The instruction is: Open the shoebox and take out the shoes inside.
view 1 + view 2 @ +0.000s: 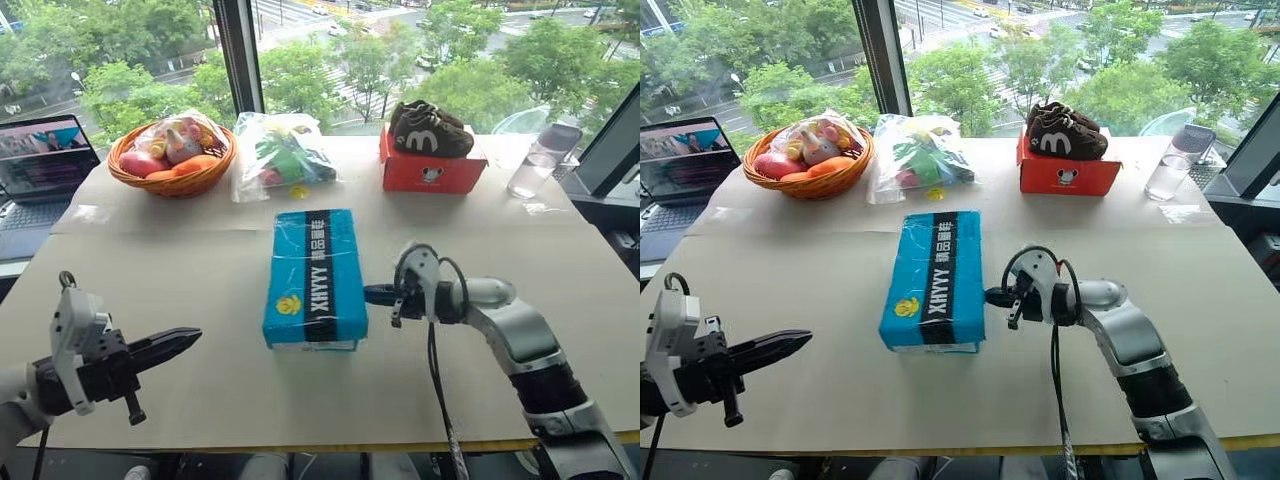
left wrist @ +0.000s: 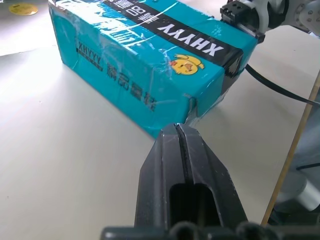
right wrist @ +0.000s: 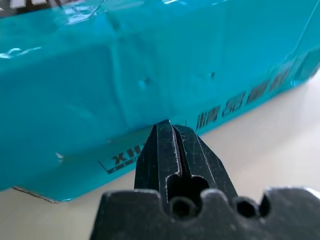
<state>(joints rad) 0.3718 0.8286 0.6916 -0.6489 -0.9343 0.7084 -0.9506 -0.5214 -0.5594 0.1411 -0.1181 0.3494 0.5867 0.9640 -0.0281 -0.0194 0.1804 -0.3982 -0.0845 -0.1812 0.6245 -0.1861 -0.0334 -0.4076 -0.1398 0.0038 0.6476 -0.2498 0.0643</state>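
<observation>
Head view: the shoebox lies closed at table centre, lid down, black band running lengthwise, yellow sticker at its near left. The right gripper sits at the box's 3 o'clock side, tips at or just short of the wall, jaws pressed together and holding nothing. The left gripper hangs well apart at the box's 8 o'clock, pointing toward it, jaws likewise together and empty. At 11 o'clock stands a basket; at 12 a clear bag; at 1 a red box carrying brown shoes; further right a glass. Left wrist view: closed fingers aim at the box's near corner, not touching. Right wrist view: closed fingers point at the lower edge of the blue side wall.
</observation>
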